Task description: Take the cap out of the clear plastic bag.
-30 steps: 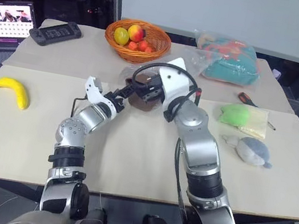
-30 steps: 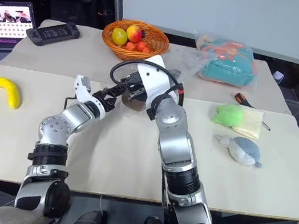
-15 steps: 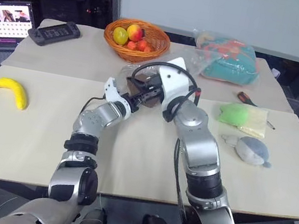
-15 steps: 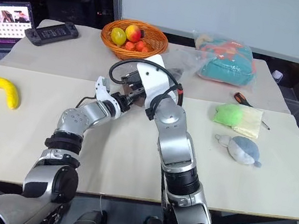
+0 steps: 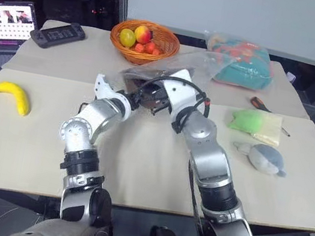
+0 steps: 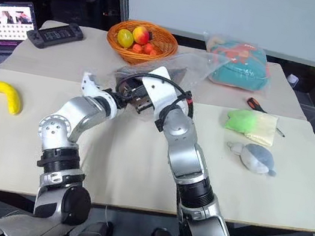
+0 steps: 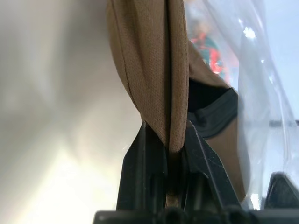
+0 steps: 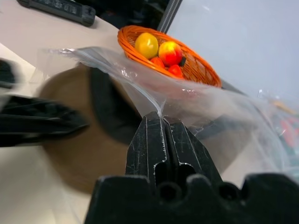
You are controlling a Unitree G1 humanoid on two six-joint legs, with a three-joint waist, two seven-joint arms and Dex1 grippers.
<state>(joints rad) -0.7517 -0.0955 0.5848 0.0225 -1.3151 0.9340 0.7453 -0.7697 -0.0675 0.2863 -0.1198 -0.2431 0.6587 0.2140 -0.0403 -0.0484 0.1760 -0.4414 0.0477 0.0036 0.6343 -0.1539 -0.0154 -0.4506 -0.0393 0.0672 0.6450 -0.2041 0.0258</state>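
Observation:
In the left wrist view the brown cap point(image 7: 154, 70) hangs as a fold of fabric with dark lining, and my left gripper point(image 7: 170, 135) is shut on its edge. The clear plastic bag point(image 8: 187, 102) drapes over the cap point(image 8: 84, 149). My right gripper point(image 8: 159, 119) is shut on a crinkled edge of that bag. From the head view both grippers meet mid-table in front of the fruit basket, left gripper point(image 5: 129, 99) facing right gripper point(image 5: 157, 101), with the bag point(image 5: 172, 71) raised off the table behind them.
An orange fruit basket point(image 5: 145, 42) stands just behind the bag. A puffy bag of teal and orange contents point(image 5: 240, 62) sits back right. A green lump point(image 5: 248, 120), a grey plush point(image 5: 263, 156) and a screwdriver point(image 5: 260, 104) lie right. A banana point(image 5: 12, 95) and a laptop point(image 5: 3, 23) are left.
My left gripper went from open to shut on the cap's edge, rolled its wrist, then rose and drew back a little. The right gripper kept its hold on the bag in place.

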